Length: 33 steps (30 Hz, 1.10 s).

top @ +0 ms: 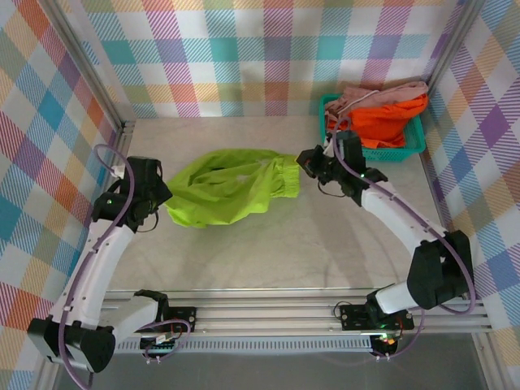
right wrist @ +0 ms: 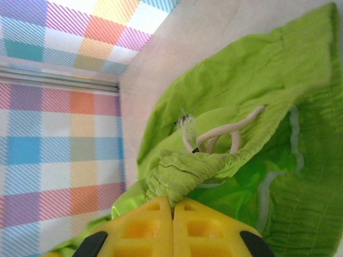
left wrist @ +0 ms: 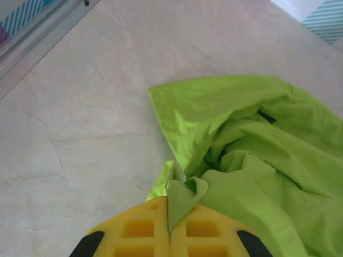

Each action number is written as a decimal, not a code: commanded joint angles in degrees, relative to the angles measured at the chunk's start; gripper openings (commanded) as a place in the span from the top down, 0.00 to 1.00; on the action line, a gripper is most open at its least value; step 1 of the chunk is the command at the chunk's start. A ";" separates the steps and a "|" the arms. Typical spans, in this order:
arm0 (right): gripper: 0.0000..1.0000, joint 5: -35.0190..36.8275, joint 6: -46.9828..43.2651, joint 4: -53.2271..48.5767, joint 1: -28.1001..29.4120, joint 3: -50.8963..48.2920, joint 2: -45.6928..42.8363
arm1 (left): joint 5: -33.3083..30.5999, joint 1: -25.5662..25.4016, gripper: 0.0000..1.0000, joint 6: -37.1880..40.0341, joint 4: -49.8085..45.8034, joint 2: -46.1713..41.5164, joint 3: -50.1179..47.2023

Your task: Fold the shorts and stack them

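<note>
Lime-green shorts point(top: 231, 188) hang crumpled between both grippers above the middle of the desk point(top: 268, 252), so folding looks barely begun; next the cloth needs pulling taut and flat before doubling over. Left fingers point(left wrist: 161, 227) are pressed together on a pinch of hem at the shorts' nine o'clock edge. Right fingers point(right wrist: 163, 225) are clamped on the bunched waistband at three o'clock, while orange shorts point(top: 390, 122) and pink shorts point(top: 382, 93) sit in the basket point(top: 416, 148) at one o'clock.

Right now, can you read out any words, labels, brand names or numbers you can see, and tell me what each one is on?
None can be read.
The lime green shorts carry a small dark tab, too small to read.
The teal basket, the checked walls and the yellow fingers show no lettering.
</note>
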 commanded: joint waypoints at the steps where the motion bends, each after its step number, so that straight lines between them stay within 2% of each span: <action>1: 0.97 1.78 -10.40 -17.05 -1.14 -0.27 0.65 | 1.84 0.70 1.00 1.70 -2.86 -2.16 -0.27; 4: 0.94 2.10 -11.25 -18.34 -2.09 -2.19 0.38 | 3.09 0.70 1.00 1.94 -2.72 -3.47 -3.27; 8: 0.96 0.93 -12.57 -19.77 -2.41 -3.98 0.38 | 5.28 0.70 1.00 1.78 -1.31 -4.62 -7.96; 9: 0.91 -0.33 -13.00 -19.94 -2.36 -4.44 0.41 | 6.27 0.70 1.00 1.77 -0.41 -4.89 -8.95; 11: 0.72 -3.50 -14.00 -20.72 -2.34 -5.57 0.40 | 7.39 0.71 1.00 1.45 0.75 -5.06 -10.81; 13: 0.59 -5.15 -14.82 -21.81 -2.38 -7.54 -0.58 | 7.74 0.70 1.00 0.77 1.04 -4.86 -12.23; 17: 0.48 -4.16 -13.51 -23.36 -2.38 -13.66 -5.99 | 9.13 0.70 1.00 -0.05 1.85 -4.02 -14.67; 20: 0.47 -4.00 -10.71 -24.80 -2.37 -18.70 -10.50 | 10.26 0.70 1.00 -0.69 2.80 -3.81 -16.31; 24: 0.47 -6.20 -5.52 -21.40 -2.39 -25.67 -15.83 | 9.93 0.70 1.00 -0.95 3.29 -3.88 -17.15; 26: 0.54 -5.46 -3.54 -20.26 -2.43 -28.31 -17.41 | 9.89 0.66 1.00 -0.87 3.31 -3.81 -17.15; 29: 0.59 -6.12 0.18 -16.13 -2.30 -31.81 -18.01 | 10.19 0.70 1.00 -0.95 3.71 -3.79 -17.08; 33: 0.57 -7.25 1.60 -10.16 -1.86 -32.87 -15.13 | 10.64 0.70 1.00 -1.30 4.29 -3.29 -17.37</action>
